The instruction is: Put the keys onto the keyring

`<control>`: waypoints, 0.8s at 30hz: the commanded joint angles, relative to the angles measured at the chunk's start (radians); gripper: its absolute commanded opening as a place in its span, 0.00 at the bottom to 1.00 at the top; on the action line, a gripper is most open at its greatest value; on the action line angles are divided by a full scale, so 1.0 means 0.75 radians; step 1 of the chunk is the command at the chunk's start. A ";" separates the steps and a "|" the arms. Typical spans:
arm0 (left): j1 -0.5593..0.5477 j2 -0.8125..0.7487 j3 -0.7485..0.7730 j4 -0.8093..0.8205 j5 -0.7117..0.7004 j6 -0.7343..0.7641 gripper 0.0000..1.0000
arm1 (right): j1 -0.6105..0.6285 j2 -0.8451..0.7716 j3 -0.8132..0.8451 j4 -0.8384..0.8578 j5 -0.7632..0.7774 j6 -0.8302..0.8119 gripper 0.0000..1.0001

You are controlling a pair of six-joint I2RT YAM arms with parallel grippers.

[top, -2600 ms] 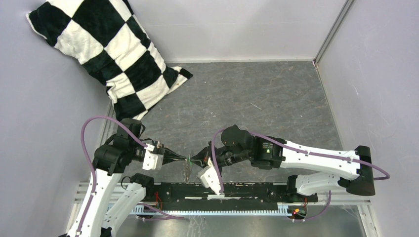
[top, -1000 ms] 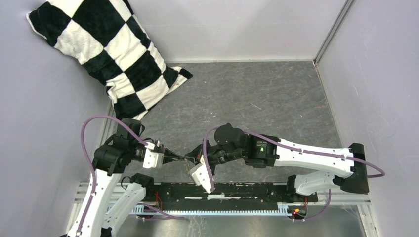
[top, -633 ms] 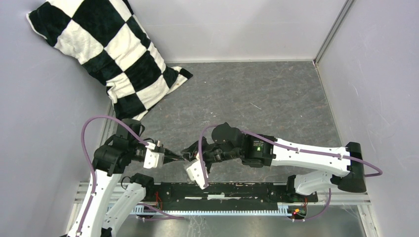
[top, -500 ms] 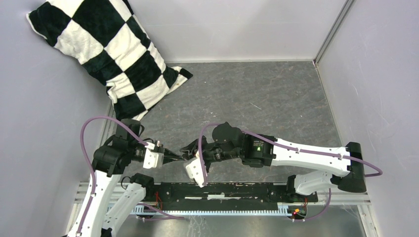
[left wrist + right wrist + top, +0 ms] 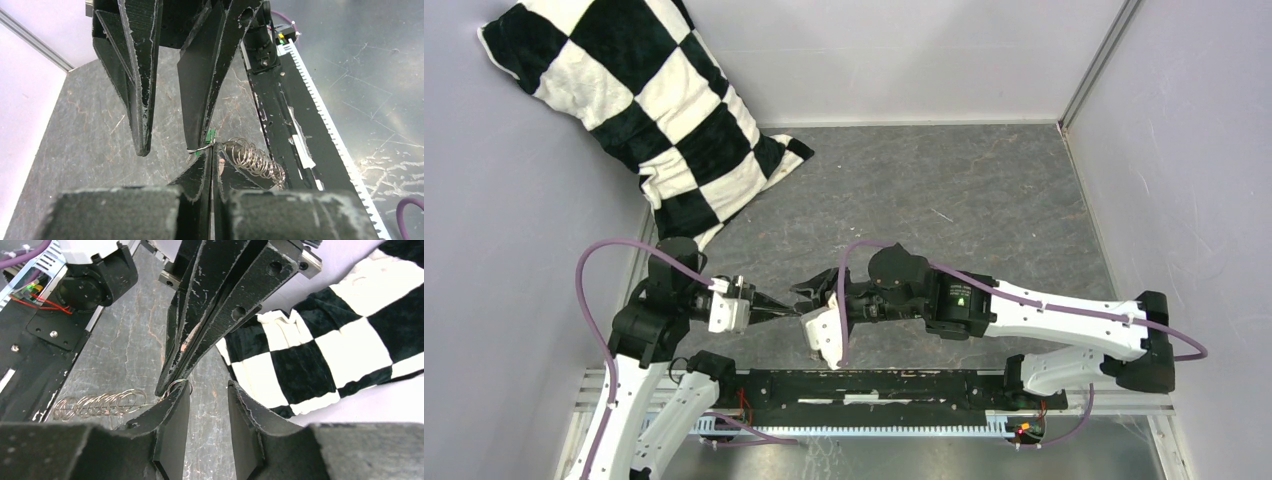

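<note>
While the left tool (image 5: 212, 157) is clamped shut on the keyring (image 5: 252, 161), pinching its thin wire right at the fingertips, the row of small silvery rings trails off toward 4 o'clock in the left wrist view, over the dark counter (image 5: 75, 150). The key (image 5: 210, 136), green-tagged, sits just at 12 o'clock of that pinch, beside a small wire loop (image 5: 199, 148). The right tool (image 5: 207, 390) faces it from 3 o'clock in the top view, spread apart with nothing between, one fingertip at the loop.
</note>
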 commanded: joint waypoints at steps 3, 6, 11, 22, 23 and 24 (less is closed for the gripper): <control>-0.003 -0.007 0.018 0.203 0.119 -0.173 0.02 | -0.002 -0.035 0.068 0.096 0.126 0.099 0.42; -0.003 0.001 0.035 0.226 0.134 -0.203 0.02 | -0.011 -0.040 0.088 0.080 0.107 0.122 0.43; -0.003 0.018 0.042 0.423 0.139 -0.377 0.02 | -0.017 -0.039 0.124 0.044 0.097 0.126 0.44; -0.003 0.134 0.164 0.626 0.175 -0.517 0.02 | -0.076 -0.057 0.194 0.028 0.113 0.150 0.53; -0.003 0.141 0.174 0.626 0.176 -0.517 0.02 | -0.085 -0.065 0.191 0.038 0.105 0.155 0.54; -0.003 0.144 0.179 0.628 0.176 -0.516 0.02 | -0.092 -0.075 0.186 0.048 0.102 0.158 0.55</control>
